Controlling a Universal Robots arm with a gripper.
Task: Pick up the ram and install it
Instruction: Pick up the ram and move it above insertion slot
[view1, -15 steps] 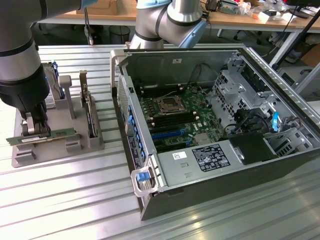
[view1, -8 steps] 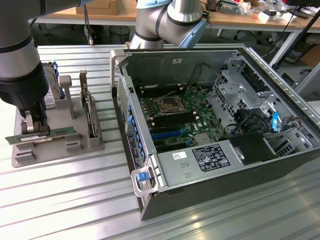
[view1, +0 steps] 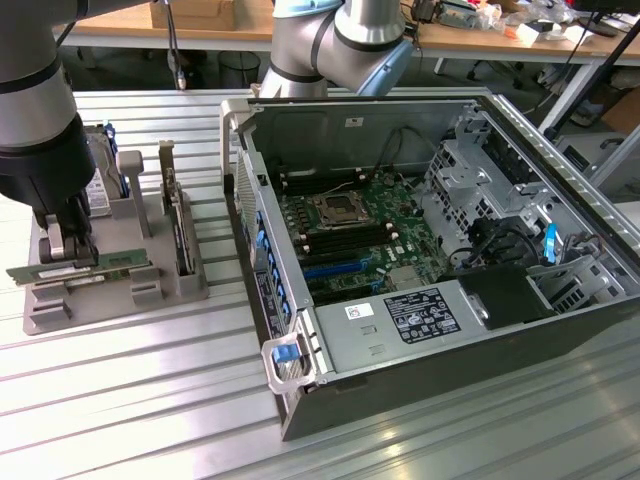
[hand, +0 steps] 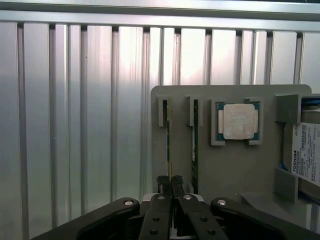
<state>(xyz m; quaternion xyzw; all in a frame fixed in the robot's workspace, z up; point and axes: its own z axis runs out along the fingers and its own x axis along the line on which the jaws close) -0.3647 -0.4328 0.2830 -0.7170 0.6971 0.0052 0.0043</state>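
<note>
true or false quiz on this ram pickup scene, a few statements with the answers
1. The gripper is shut on the ram. True.
2. The processor chip sits in the gray holder. True.
3. The computer case is closed up. False: its side is open, with the motherboard exposed.
4. The ram is seated in the motherboard. False: it is at the gray holder, to the exterior view's left of the computer case.

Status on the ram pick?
Claw shut on ram at grey holder. Ram not yet in case. Wider card stands beside, apart.
</note>
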